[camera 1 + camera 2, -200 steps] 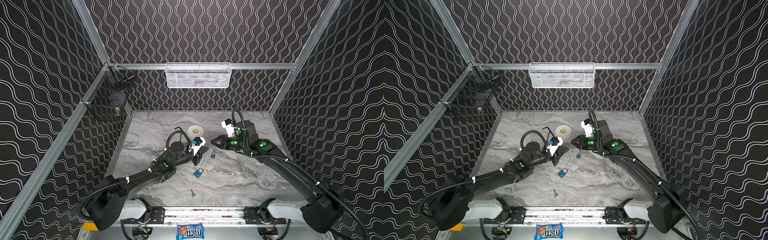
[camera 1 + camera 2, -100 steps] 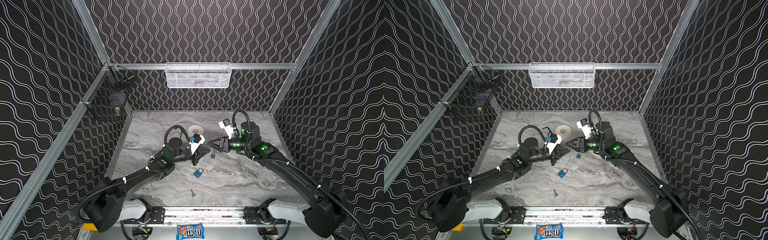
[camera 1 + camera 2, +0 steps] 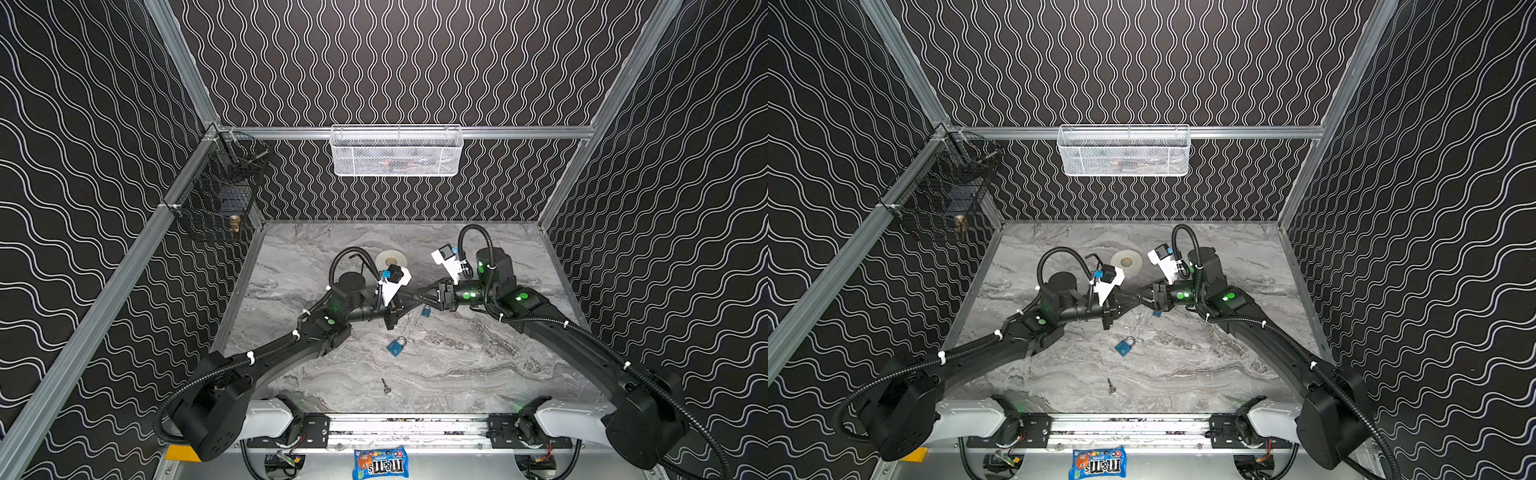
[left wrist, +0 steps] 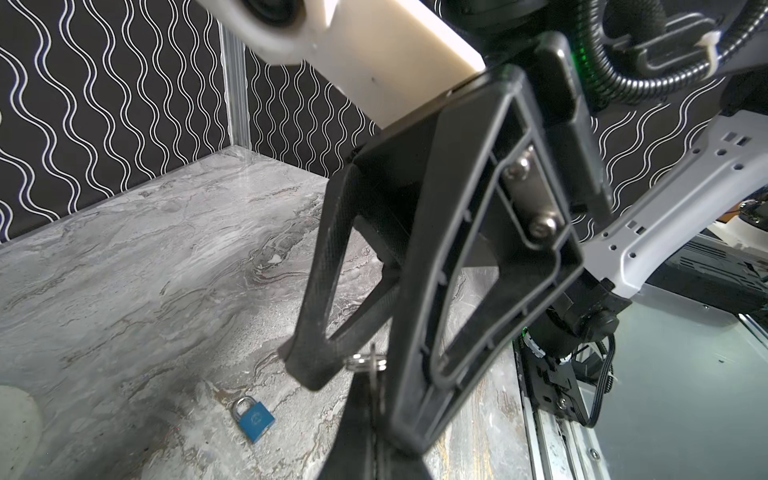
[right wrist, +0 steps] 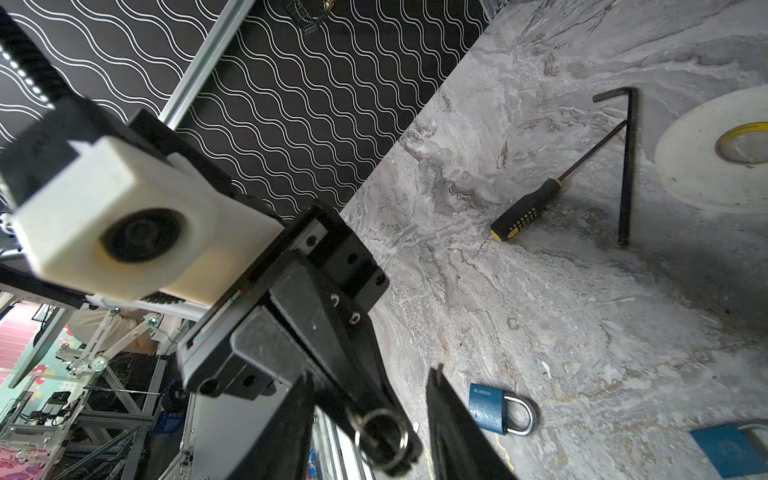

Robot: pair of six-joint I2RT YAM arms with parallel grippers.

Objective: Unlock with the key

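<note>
Over the middle of the tabletop (image 3: 498, 365) I had the two arms meeting tip to tip, clear of the marble. The left gripper (image 3: 409, 300) was clamped tight on the key (image 4: 375, 388), whose split ring (image 5: 380, 430) stuck out past its fingertips. The right gripper (image 3: 424, 297) stood with jaws partly apart, straddling that ring but, as far as I could tell, not pinching it.

Toward the back edge lay a tape roll (image 3: 390, 262), with a hex key (image 5: 627, 166) and a screwdriver (image 5: 528, 208) beside it. A blue padlock (image 3: 397, 345) lay in front of the grippers, a second blue padlock (image 3: 426, 311) lay almost under the right one, and a loose key (image 3: 387, 386) lay near the front edge.

My worry was the handover. If the right jaws closed on the ring alone, the key would dangle and could not be aimed at a keyhole. If the left gripper released too early, the key would drop among the padlocks. The fingertips were also close enough to clash. I could not tell which padlock this key fitted.

For room, the right half and the front-right corner were bare, as was a strip along the left edge. The back middle was crowded with tools.
</note>
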